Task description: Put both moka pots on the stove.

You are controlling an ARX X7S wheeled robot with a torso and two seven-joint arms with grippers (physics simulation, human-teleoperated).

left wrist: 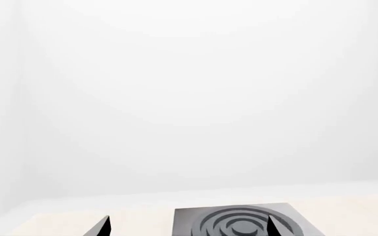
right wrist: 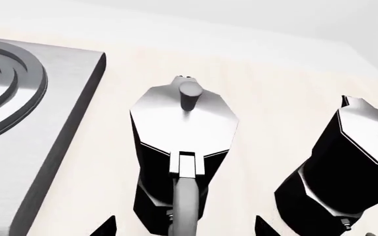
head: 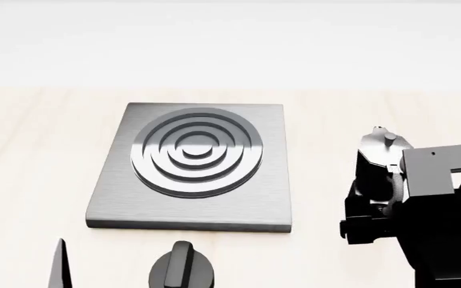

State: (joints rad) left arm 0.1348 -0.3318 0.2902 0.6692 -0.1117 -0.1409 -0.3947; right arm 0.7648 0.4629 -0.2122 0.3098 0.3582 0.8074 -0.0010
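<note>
The stove (head: 190, 162) lies flat on the pale table, a grey plate with burner rings. One moka pot (right wrist: 182, 132) stands upright to its right, its handle facing my right gripper (right wrist: 184, 229). That gripper is open, its fingertips (right wrist: 104, 229) wide on either side of the pot's handle and not touching it. The second moka pot (right wrist: 350, 167) stands beside the first, farther from the stove. In the head view my right arm (head: 443, 210) hides most of the farther pot. My left gripper (left wrist: 187, 230) is open and empty, facing the stove (left wrist: 241, 221) from its near side.
A squat black knob (head: 182, 270) sits on the table just in front of the stove's near edge. One left finger (head: 58, 270) shows at the bottom left of the head view. A white wall rises behind the table.
</note>
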